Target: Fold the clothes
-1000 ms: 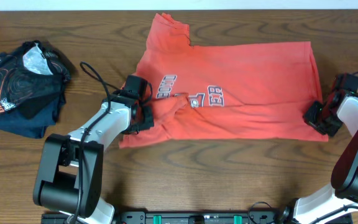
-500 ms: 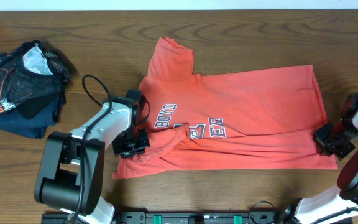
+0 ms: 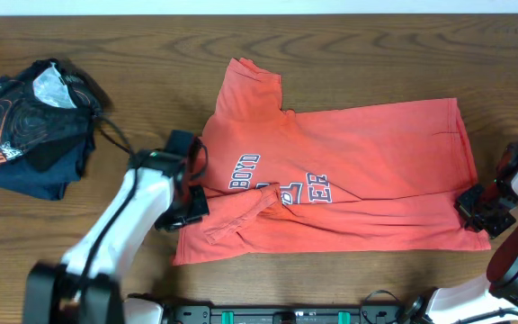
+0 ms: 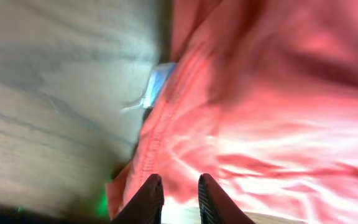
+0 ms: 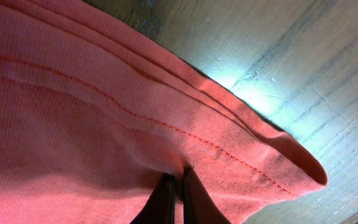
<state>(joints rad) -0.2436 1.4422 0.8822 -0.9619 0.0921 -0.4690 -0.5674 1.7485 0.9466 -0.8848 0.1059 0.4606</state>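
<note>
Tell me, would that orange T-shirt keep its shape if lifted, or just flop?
Probably floppy: the T-shirt lies wrinkled and bunched in places, so it would likely sag. It seems light: the right gripper pinches only thin fabric. Pushed, it would probably crumple rather than slide whole.

The shirt (image 3: 367, 171) has been dragged toward the near side over the last second: its collar end, once close to the far edge of the overhead view, is now set well lower, and its right hem corner has been drawn down and slightly outward. The left gripper (image 3: 190, 202) has been carried from beside the upper lettering (image 3: 281, 184) down to the shirt's lower left part, where the cloth has been bunched into a ridge. The left arm (image 3: 124, 225) has been swung outward and is blurred. The right gripper (image 3: 479, 209) has been moved nearer and slightly rightward.
</note>
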